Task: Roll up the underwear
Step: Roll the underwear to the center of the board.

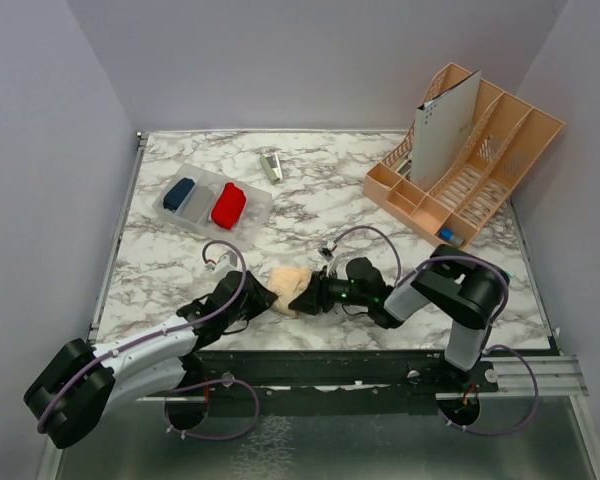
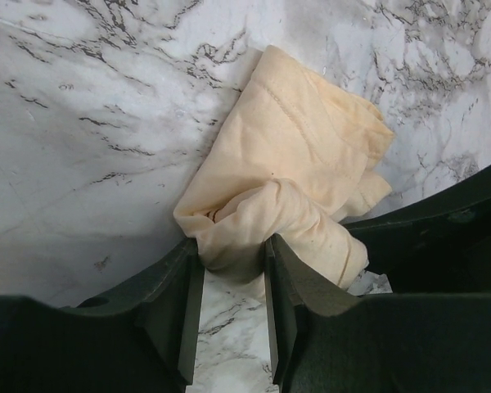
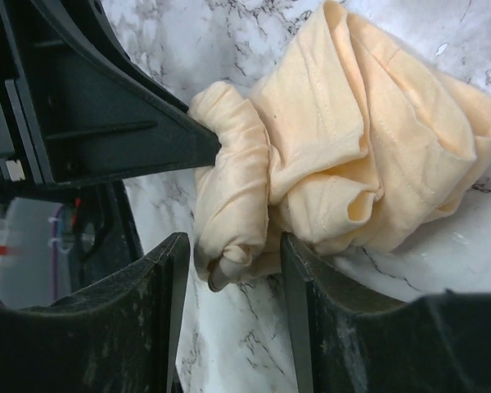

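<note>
A peach-beige underwear (image 1: 288, 283) lies bunched on the marble table near the front edge, between my two grippers. In the left wrist view the cloth (image 2: 295, 155) has a rolled edge, and my left gripper (image 2: 229, 250) is shut on that roll's end. In the right wrist view my right gripper (image 3: 231, 246) is open, its jaws straddling the other end of the roll (image 3: 229, 196); the cloth touches only the right finger. From above, the left gripper (image 1: 265, 297) and right gripper (image 1: 302, 298) face each other across the garment. A red rolled underwear (image 1: 228, 205) sits in a clear tray (image 1: 212, 176).
The tray at the back left also holds a blue roll (image 1: 179, 193) and a grey roll (image 1: 199, 202). An orange divided organizer (image 1: 465, 155) with a white card (image 1: 443, 130) stands at the back right. A small grey object (image 1: 271, 166) lies at the back centre.
</note>
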Robot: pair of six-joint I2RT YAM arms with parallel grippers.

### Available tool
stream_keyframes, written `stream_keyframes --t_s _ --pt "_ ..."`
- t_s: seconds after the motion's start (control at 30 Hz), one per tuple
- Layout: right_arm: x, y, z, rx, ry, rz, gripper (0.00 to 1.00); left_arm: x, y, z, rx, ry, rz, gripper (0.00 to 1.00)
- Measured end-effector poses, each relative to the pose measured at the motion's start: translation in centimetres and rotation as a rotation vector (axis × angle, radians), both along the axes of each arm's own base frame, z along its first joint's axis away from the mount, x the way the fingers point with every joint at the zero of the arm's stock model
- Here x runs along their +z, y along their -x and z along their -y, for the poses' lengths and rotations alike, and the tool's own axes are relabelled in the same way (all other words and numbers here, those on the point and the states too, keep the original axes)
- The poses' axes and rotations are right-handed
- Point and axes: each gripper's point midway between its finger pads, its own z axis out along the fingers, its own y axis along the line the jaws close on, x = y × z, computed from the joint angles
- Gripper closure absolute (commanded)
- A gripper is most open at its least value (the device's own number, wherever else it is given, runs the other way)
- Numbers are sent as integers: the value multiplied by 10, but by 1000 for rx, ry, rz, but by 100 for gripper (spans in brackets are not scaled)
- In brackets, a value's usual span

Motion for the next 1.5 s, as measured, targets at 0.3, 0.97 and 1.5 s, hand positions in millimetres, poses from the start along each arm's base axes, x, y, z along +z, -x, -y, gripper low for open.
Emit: stream_keyframes --t_s 0.3,0.97,1.5 --pt "-2 -1 24 57 189 185 45 2 -2 1 -9 -24 -9 62" --pt "33 -13 46 183 322 679 43 1 -9 8 -30 -62 -25 62" --pt "6 21 -16 512 459 1321 43 2 -7 10 -55 -99 -63 63"
